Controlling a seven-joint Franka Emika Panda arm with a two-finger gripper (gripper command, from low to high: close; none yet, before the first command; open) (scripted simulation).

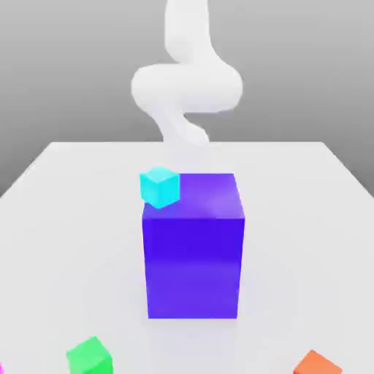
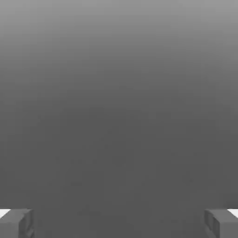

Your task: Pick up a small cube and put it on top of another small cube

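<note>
At exterior view's left, green cube (image 1: 90, 357) set on tabletop (image 1: 80, 241), prob. kept apart for easy grasp; cyan cube (image 1: 160, 188) seen by top of big blue block (image 1: 193, 266), orange cube (image 1: 318, 364) at right. End effector (image 2: 119, 224) spread wide, nothing gripped, presumably readied for pick-up.

The exterior view looks from above the white table (image 1: 66, 248), well apart from the jaws, facing the white arm (image 1: 187, 88) across the blue-violet block (image 1: 193, 266) and tilted downward. The hand view looks from close behind the gripper (image 2: 119, 224), out past the parted jaws, onto a grey expanse (image 2: 119, 116) beyond and between them. Which part of the scene both views share cannot be told.
</note>
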